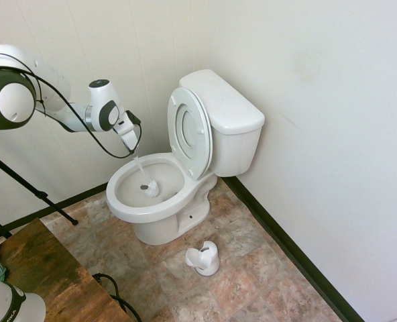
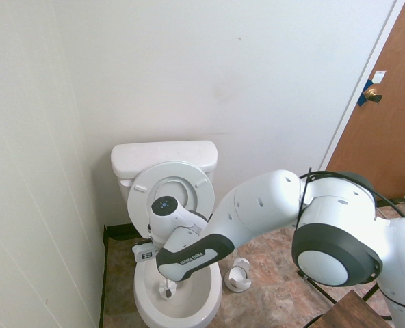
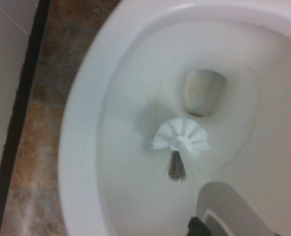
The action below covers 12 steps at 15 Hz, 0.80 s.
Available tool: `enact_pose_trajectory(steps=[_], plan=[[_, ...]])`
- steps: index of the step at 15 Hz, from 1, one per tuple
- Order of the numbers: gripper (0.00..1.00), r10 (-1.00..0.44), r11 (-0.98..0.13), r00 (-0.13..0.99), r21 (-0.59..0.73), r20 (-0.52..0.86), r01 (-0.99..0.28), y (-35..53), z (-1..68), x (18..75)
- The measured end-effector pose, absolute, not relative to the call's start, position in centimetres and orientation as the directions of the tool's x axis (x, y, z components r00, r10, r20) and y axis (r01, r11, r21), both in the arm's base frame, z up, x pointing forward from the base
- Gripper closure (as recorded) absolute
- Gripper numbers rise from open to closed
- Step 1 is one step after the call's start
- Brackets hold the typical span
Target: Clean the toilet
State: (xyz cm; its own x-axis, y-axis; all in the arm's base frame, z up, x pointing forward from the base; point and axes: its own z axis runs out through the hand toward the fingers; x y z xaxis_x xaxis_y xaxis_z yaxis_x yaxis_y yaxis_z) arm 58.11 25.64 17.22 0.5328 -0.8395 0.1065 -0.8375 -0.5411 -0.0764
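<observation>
Below the jaws sits the toilet (image 1: 159, 194), its seat (image 1: 190, 132) and lid raised against the tank (image 1: 229, 117) beyond them. Straight under the jaws, inside the bowl (image 3: 135, 147), the white bristle head of a toilet brush (image 3: 181, 136) rests on the ceramic just beside the drain opening (image 3: 203, 91). The gripper (image 1: 129, 135) points down over the bowl, jaws pressed together on the brush's handle. Well off to the side of the jaws, on the tiled floor (image 1: 252, 268) beside the toilet's base, stands the white brush holder (image 1: 204, 257).
</observation>
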Motion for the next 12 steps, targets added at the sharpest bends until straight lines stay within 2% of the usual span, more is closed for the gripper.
enact_pose_trajectory(steps=[6, 12], plan=[[1.00, -0.845, -0.533, 0.528, -0.060, 0.085, -0.844, 19.9, 17.6, 55.3], [1.00, -0.895, -0.444, 0.435, -0.115, 0.101, -0.888, 12.3, 18.7, 60.5]])
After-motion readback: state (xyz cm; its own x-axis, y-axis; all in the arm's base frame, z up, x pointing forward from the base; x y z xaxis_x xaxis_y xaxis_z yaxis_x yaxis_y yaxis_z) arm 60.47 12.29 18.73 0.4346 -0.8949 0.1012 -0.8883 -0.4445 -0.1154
